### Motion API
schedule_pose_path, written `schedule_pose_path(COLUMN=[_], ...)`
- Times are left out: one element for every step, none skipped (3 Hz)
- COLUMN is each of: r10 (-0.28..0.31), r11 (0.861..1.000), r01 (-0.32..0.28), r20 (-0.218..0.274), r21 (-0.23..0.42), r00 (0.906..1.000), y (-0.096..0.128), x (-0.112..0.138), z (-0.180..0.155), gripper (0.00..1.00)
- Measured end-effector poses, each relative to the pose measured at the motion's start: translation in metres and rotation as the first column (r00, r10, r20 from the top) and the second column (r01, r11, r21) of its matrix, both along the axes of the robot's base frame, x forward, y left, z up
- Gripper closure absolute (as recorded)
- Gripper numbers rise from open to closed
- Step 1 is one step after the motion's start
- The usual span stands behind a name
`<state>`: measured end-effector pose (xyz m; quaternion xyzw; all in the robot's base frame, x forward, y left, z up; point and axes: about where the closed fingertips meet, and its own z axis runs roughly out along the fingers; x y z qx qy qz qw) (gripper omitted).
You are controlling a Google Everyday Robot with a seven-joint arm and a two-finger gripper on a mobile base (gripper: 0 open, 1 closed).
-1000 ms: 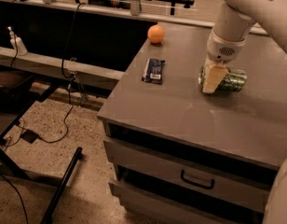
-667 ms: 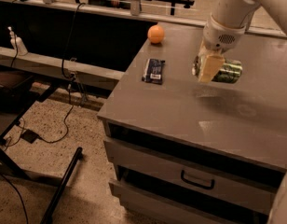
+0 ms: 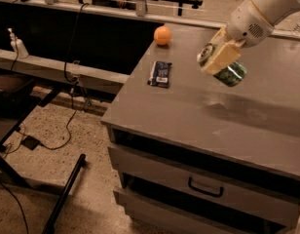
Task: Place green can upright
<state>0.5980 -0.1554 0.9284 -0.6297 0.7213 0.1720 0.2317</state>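
While the tool is holding the can aloft: the step in hand is looking like the carry-and-turn stage, with the setting-down not yet done.
Drawer front: the drawer handle [image 3: 205, 189] is sitting nearest of all, at 6 o'clock from the can, and is playing no part.
Table [image 3: 155, 116]: its grey top is lying bare under the can, and a soft shadow [image 3: 228, 103] is falling on it at 6 o'clock from the can, apart from the can itself, so I am judging the can to be hanging clear of the surface.
Next move: the wrist is needing to roll until the can's long axis is standing vertical with the base facing down, and only then is a gentle descent onto that bare patch making sense. Letting go while the can is leaning is risking a roll.
Green can [image 3: 231, 73]: it is hanging above the right-centre of the table, tilted. Its long axis is running from about 10 o'clock to 4 o'clock, the silver top pointing up toward 10 o'clock and the green base dropping toward 4 o'clock.
Tool [image 3: 219, 58]: it is clenched on the green can, its pale pads pressing across the body close to the silver end. The white arm [image 3: 259, 13] is reaching in from 1 o'clock.
Blue bar [image 3: 159, 73]: it is lying flat at 9 o'clock from the can, well apart.
Orange ball [image 3: 162, 35]: it is resting farther back, at 10 o'clock from the can, near the table's far edge.
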Motion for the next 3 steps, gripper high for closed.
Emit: schedule_pose_path(r10=[0.020,0.068,0.107], r11=[0.938,0.843,0.717], r01=[-0.006,-0.028,-0.056], r20=[-0.037,-0.054,-0.030], r21=[0.345,0.537,0.695], r00=[0.9991,0.9962,0.9938], y=[0.016,0.028,0.035], x=[-0.014,-0.029,-0.045], z=[0.016,0.034,0.045], gripper=[1.00,1.00,1.00])
